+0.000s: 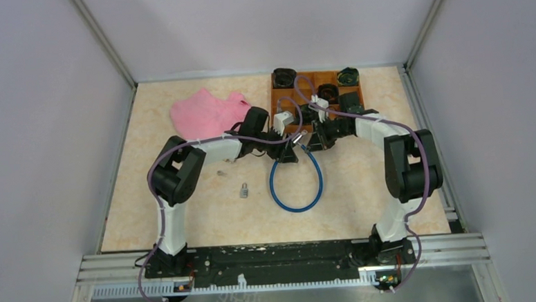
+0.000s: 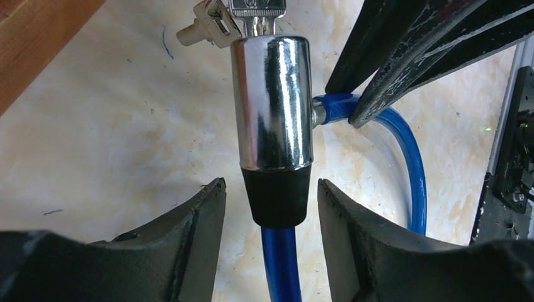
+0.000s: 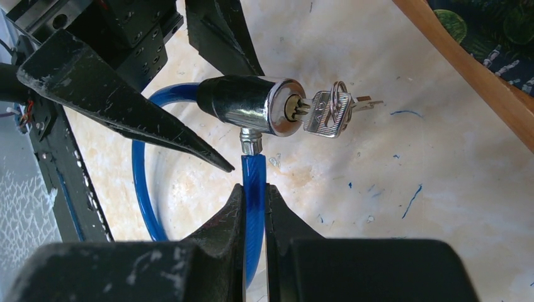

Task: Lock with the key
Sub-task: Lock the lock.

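A blue cable lock lies looped on the table. Its chrome lock barrel has a black collar and a silver key in its keyhole, with a key ring. The cable's metal end pin sits at the barrel's side hole. My left gripper is open, its fingers either side of the black collar with gaps. My right gripper is shut on the blue cable just below the pin. Both grippers meet near the lock in the top view.
An orange wooden tray with dark items stands behind the grippers. A pink cloth lies at the back left. A small padlock and a small metal piece lie on the table left of the cable loop.
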Robot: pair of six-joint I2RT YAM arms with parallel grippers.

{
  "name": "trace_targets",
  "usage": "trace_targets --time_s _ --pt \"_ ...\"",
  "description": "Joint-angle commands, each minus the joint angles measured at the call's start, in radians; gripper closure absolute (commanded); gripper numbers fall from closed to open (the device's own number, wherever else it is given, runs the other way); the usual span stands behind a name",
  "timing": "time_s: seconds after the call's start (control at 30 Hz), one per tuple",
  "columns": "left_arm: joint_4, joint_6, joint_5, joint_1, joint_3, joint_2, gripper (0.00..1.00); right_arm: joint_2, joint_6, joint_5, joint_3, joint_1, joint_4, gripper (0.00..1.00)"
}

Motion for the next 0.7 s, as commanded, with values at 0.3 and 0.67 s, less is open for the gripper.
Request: trace_targets --time_s 0.3,0.67 --pt "0.020 -0.003 0.043 0.017 0.037 -0.043 0.38 -0.037 -0.027 -0.061 -0.003 -0.007 0.026 1.00" --pt "0.023 -0.006 0.038 0.024 0.052 -0.049 0.42 -0.035 -0.026 -0.059 -0.006 -0.008 0.028 1.00"
